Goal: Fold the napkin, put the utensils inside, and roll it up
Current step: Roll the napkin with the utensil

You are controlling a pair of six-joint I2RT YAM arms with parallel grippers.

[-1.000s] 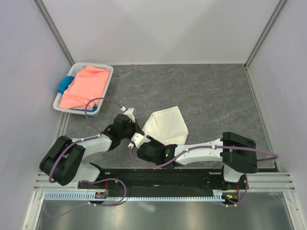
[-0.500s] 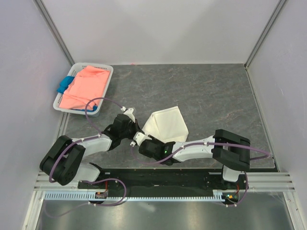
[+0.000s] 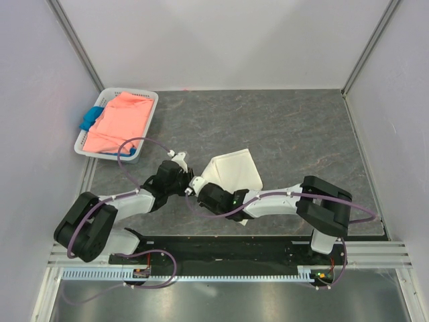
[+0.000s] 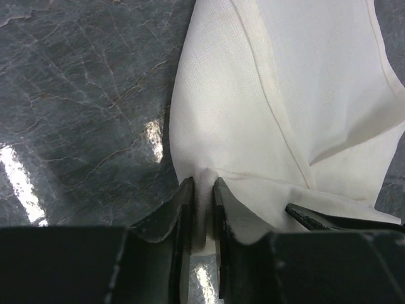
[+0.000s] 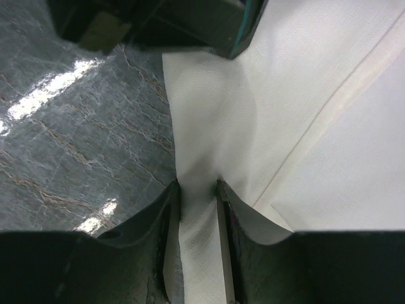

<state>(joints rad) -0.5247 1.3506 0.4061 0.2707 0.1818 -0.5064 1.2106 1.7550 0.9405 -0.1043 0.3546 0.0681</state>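
The off-white napkin (image 3: 231, 174) lies folded on the dark table, just ahead of the two arms. My left gripper (image 3: 190, 188) is at its near-left corner, and in the left wrist view (image 4: 202, 188) it is shut on a pinch of the napkin (image 4: 304, 95). My right gripper (image 3: 199, 187) sits right beside it, and in the right wrist view (image 5: 197, 190) it is closing on the napkin's edge (image 5: 285, 95), with cloth running between the fingers. The two grippers face each other, almost touching. The spoon is out of view.
A white basket (image 3: 144, 100) stands at the back left with a salmon-pink cloth (image 3: 120, 121) and a blue cloth (image 3: 90, 117) in it. The walls of the enclosure close in the table on three sides.
My right gripper has come down beside the left gripper at the napkin's corner. The napkin's near edge has shifted under the right arm. The left arm has barely moved.
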